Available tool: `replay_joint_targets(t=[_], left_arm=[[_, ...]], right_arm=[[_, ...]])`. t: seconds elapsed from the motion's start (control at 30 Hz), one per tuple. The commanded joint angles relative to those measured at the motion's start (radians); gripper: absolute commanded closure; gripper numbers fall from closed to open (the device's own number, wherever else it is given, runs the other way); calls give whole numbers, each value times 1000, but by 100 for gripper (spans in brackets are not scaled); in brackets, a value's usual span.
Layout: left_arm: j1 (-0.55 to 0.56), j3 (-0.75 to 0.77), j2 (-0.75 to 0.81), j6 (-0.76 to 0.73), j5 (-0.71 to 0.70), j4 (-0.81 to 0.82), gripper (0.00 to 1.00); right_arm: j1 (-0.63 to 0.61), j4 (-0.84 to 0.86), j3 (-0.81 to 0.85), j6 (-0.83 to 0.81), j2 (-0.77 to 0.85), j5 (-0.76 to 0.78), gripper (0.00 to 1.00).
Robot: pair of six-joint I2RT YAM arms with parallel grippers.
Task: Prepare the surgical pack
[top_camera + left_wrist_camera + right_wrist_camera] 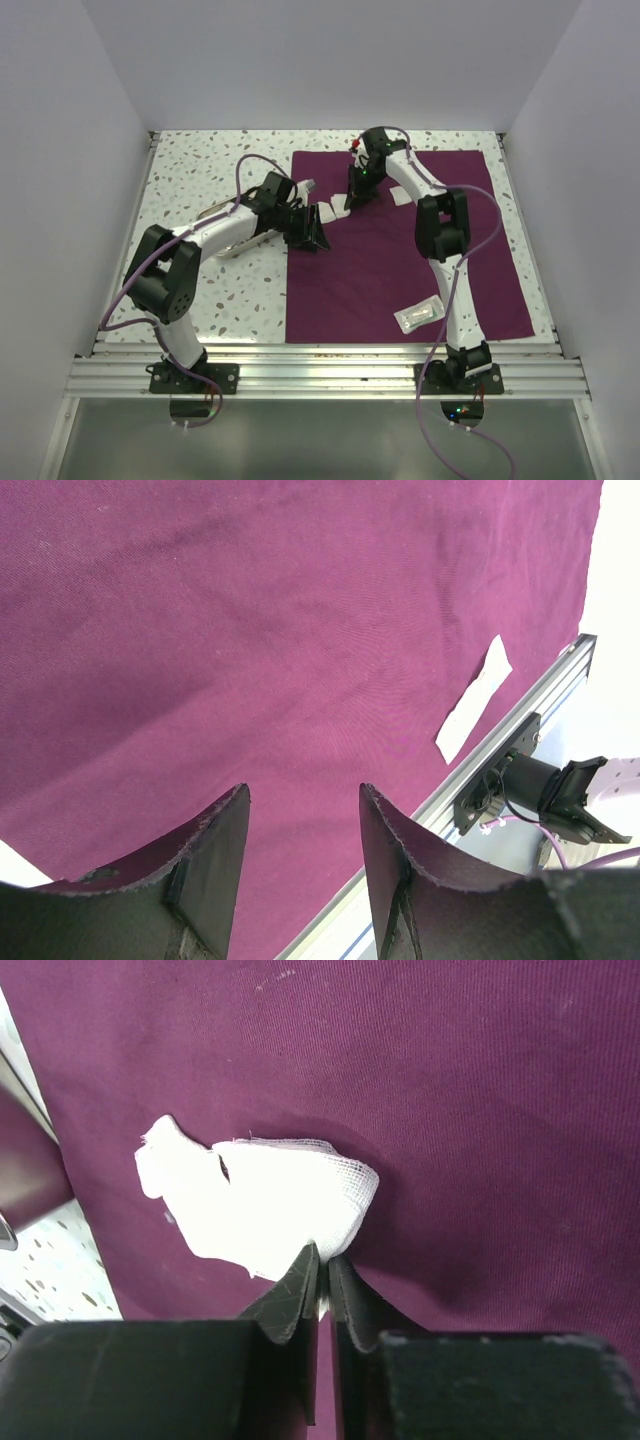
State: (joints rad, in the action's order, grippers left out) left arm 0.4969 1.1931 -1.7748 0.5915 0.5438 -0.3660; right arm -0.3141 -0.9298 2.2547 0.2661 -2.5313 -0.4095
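The purple drape (400,270) lies spread flat over the right half of the speckled tabletop (200,170), its near edge just beside the aluminium rail (320,365) where the arms are bolted. On its far part, towards the left edge, sits a white gauze square (270,1210), rumpled and folded over on itself. The right gripper (322,1270) is pinched together on that square's near edge, with a sliver of white showing between the jaws. From above, the right gripper (357,200) points down at the cloth. The right arm (440,225) rises from its base at the near edge, bends at the elbow over the middle of the drape and reaches away and leftward, hiding part of the fabric beneath it. A few more white gauze pieces (400,195) lie on the drape close by, on either side of the wrist. The left arm (160,280) stretches rightward across the bare tabletop. The left gripper (312,235) hangs at the drape's left edge with its jaws apart. Its wrist camera shows the left gripper (304,795) with mostly the purple drape (250,630) behind the gap. A flat pale pouch (418,315) rests on the near right part of the drape, beside the right arm's lower link. It appears again as the pouch (475,695) near the cloth's edge, just beside the rail (560,670).
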Motion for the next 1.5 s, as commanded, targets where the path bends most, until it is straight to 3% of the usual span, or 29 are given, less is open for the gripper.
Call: replay_joint_targets(t=[0.0, 0.07, 0.33, 0.67, 1.07, 1.2, 1.47], left_arm=[[-6, 10, -2, 10, 16, 29, 48], [-4, 10, 2, 11, 16, 29, 48], [-27, 4, 21, 43, 51, 68, 39], [-96, -41, 103, 122, 134, 216, 30], [-123, -203, 179, 425, 271, 665, 22], [-123, -288, 216, 547, 278, 876, 19], [-110, -326, 221, 668, 275, 1010, 16]], right_arm=[[-5, 19, 20, 21, 6, -12, 94], [-5, 20, 31, 28, 12, -17, 100], [9, 35, 80, 85, 66, -57, 100], [18, 43, -95, 96, 259, -95, 100], [14, 117, -498, 120, 699, -271, 100], [3, 155, -570, 171, 762, -324, 100], [-71, 174, -641, 193, 830, -338, 100]])
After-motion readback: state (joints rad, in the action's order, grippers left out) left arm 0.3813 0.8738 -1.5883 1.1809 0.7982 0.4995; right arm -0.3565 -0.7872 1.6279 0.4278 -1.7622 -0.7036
